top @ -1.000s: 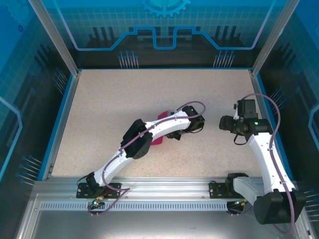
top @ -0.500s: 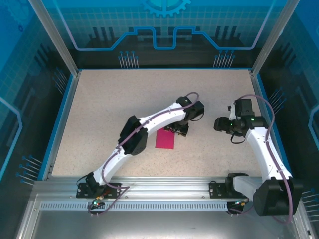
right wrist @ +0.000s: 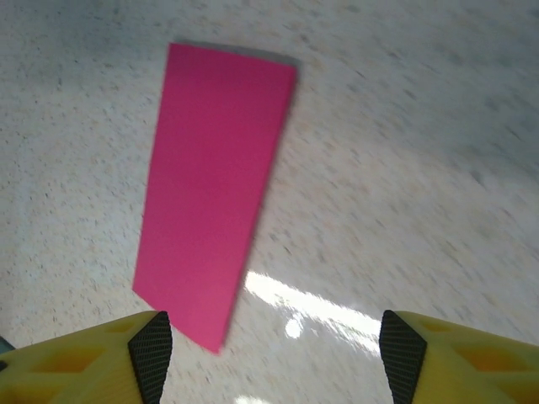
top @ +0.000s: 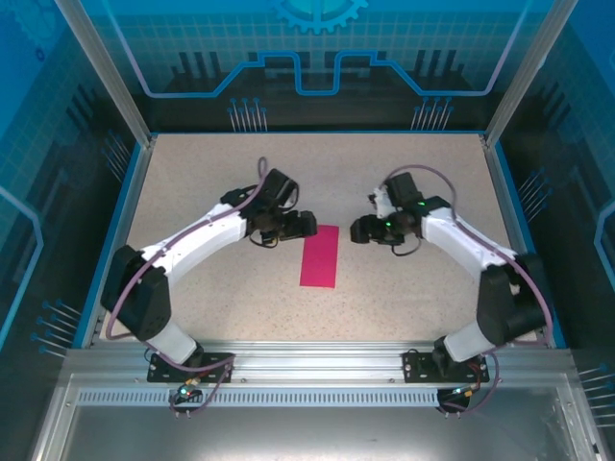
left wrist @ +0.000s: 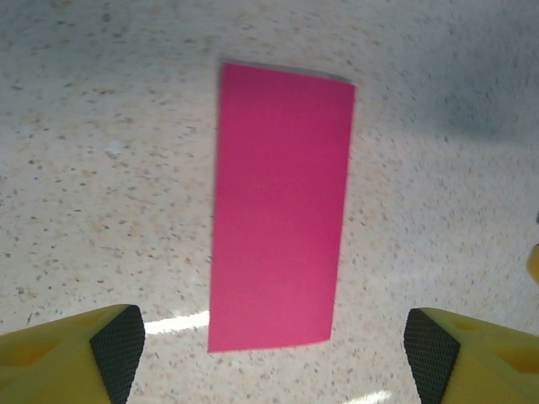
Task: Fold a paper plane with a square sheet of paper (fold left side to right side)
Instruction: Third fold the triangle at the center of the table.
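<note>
The square sheet of paper (top: 320, 256) lies flat on the table as a narrow magenta-pink rectangle, folded in half, long side running near to far. It has no paper plane shape. My left gripper (top: 306, 226) hovers just off its far left corner, open and empty. My right gripper (top: 357, 230) hangs a little to the right of its far end, also open and empty. In the left wrist view the paper (left wrist: 280, 206) stretches ahead of the left gripper (left wrist: 274, 353). Seen from the right wrist, the paper (right wrist: 215, 185) slants past the left finger (right wrist: 152, 349) of the right gripper (right wrist: 269, 349).
The speckled beige table (top: 211, 182) is bounded by a blue rim (top: 115, 230) and glass walls on aluminium posts (top: 101, 67). Both arms bend inward over the table's middle.
My left arm swung off the paper to the left and its gripper opened, letting go. The paper now lies uncovered and flat. My right gripper moved left toward the paper.
</note>
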You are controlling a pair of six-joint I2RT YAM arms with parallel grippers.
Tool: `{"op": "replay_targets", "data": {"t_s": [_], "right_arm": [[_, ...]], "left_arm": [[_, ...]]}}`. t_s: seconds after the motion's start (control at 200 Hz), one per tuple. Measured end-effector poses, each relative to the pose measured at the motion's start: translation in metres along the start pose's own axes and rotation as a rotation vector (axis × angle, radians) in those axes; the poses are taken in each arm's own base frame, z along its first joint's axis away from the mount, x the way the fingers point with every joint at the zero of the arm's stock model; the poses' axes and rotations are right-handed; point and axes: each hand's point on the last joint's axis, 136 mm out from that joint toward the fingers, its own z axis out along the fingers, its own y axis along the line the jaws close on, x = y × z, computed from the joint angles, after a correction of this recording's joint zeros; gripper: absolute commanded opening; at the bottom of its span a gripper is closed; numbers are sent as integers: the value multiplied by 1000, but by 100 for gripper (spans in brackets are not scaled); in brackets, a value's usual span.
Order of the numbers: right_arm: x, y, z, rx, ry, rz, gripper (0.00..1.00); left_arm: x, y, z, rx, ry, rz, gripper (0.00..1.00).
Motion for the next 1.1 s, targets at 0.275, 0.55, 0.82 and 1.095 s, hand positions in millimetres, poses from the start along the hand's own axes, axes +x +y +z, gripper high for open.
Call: {"op": "replay_targets", "data": {"t_s": [0.275, 0.55, 0.82, 1.095], "right_arm": [[-43, 38, 64, -7, 43, -49, 68], [-46, 36, 105, 31, 103, -44, 67], [-34, 20, 117, 87, 151, -30, 63], [-33, 14, 120, 84, 154, -43, 55]], "left_arm": [[20, 29, 21, 117, 19, -79, 84], [16, 22, 23, 190, 8, -75, 84], [18, 19, 33, 213, 34, -93, 83], [31, 25, 61, 209, 126, -123, 75]]}}
